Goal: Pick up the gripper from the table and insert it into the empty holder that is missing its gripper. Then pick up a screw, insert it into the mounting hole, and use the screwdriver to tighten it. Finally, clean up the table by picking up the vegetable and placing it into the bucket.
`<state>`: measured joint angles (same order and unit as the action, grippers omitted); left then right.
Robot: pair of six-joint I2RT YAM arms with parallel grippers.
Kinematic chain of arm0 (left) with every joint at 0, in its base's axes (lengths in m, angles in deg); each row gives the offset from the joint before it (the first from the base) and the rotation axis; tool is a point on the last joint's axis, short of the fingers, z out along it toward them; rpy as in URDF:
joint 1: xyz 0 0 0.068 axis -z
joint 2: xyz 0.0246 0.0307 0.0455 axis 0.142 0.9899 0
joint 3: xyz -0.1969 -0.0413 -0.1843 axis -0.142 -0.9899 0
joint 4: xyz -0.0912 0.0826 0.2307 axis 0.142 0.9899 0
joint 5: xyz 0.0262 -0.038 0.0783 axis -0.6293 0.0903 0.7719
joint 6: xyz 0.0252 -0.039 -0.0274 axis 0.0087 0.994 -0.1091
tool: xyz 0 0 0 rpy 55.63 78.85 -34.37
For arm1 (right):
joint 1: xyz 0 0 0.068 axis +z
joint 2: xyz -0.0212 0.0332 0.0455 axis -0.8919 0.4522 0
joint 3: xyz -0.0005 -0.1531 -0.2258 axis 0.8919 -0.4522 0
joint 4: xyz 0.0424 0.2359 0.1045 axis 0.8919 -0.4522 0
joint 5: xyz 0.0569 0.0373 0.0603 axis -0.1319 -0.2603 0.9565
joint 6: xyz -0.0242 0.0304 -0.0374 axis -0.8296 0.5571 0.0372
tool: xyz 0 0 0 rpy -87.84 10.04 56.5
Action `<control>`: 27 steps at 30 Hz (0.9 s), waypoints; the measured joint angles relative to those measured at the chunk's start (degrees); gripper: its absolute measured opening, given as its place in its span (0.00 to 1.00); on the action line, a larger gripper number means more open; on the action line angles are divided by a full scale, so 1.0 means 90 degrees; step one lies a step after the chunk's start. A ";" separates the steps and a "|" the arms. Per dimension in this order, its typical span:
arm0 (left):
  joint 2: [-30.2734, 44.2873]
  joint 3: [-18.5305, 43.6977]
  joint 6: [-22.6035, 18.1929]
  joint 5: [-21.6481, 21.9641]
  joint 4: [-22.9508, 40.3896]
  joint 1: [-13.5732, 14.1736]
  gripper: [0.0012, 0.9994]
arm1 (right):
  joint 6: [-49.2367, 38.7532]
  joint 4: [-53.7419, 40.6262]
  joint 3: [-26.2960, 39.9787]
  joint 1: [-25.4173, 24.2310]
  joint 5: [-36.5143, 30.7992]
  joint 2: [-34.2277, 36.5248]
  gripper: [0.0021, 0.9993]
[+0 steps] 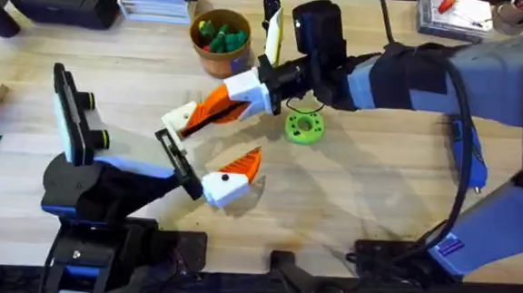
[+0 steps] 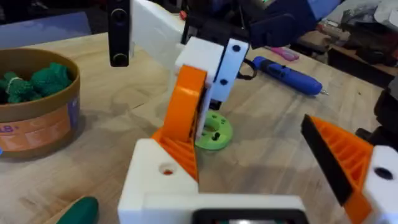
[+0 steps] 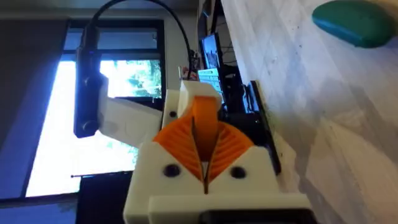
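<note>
The left end effector (image 1: pixel 232 177) is spread open, one mount with its tip held against it. Above it, the right end effector (image 1: pixel 211 112) is pinched on the orange gripper (image 2: pixel 183 102); a tilted approach could jam it against the holder (image 2: pixel 158 177).

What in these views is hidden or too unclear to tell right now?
- Whether the orange tip is fully seated on the holder: in the left wrist view, the right gripper covers the joint.
- Screws: too small to pick out on the table in the overhead view.
- Vegetable: cut off by the frame edge in the right wrist view.
</note>
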<state>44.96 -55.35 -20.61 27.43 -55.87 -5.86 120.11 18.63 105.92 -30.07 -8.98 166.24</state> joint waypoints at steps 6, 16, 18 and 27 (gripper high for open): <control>0.0000 0.0000 0.0010 0.0004 -0.0001 0.0000 0.99 | -0.0008 0.0018 0.0000 0.0000 -0.0010 0.0000 0.01; 0.0000 0.0000 0.0000 -0.0005 -0.0002 0.0000 0.99 | -0.0026 0.0015 0.0000 -0.0017 0.0057 0.0000 0.06; 0.0000 0.0000 0.0000 -0.0005 -0.0004 0.0000 0.99 | -0.0024 0.0013 0.0000 -0.0025 0.0055 0.0000 0.10; 0.0000 0.0000 -0.0005 -0.0262 0.0015 0.0040 0.99 | -0.0051 0.0028 0.0000 -0.0131 -0.0094 0.0000 0.27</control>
<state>44.96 -55.35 -20.65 25.08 -55.74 -5.50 119.65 18.88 105.92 -31.25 -9.82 166.24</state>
